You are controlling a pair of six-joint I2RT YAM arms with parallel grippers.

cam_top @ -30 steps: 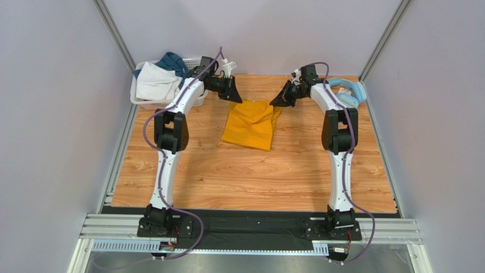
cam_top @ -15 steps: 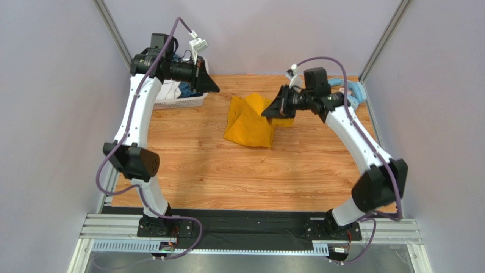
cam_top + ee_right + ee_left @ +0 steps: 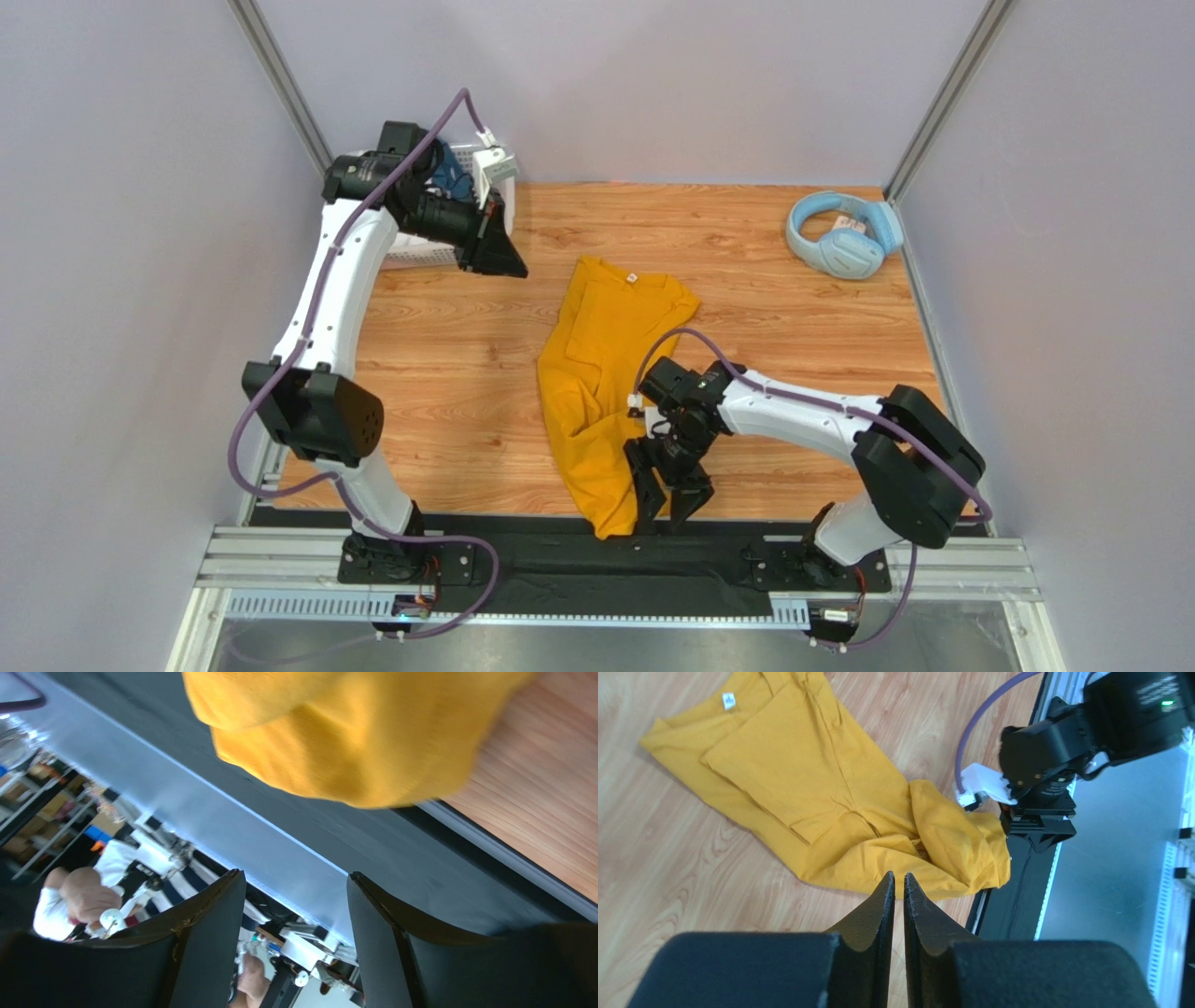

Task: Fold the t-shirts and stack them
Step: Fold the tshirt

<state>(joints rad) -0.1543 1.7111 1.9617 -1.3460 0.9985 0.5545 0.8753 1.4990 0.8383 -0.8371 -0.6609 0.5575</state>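
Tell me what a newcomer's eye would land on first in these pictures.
The mustard-yellow t-shirt lies stretched lengthwise down the middle of the wooden table, collar at the far end. The right gripper is open at its bunched near end by the table's near edge, while the left gripper hangs shut at the far left. In the far right corner sit light-blue headphones.

Basket: I see only a strip of the lattice basket (image 3: 404, 252); the left arm (image 3: 344, 266) covers the rest.
Teal: just a patch of the teal garment (image 3: 450, 171) shows.
Shirt: the right gripper (image 3: 668, 508) hides part of the yellow t-shirt (image 3: 596, 364)'s near end. The right wrist view blurs it and crops it at the top.
Tag: the neck tag (image 3: 727, 701) is too small for me to read.
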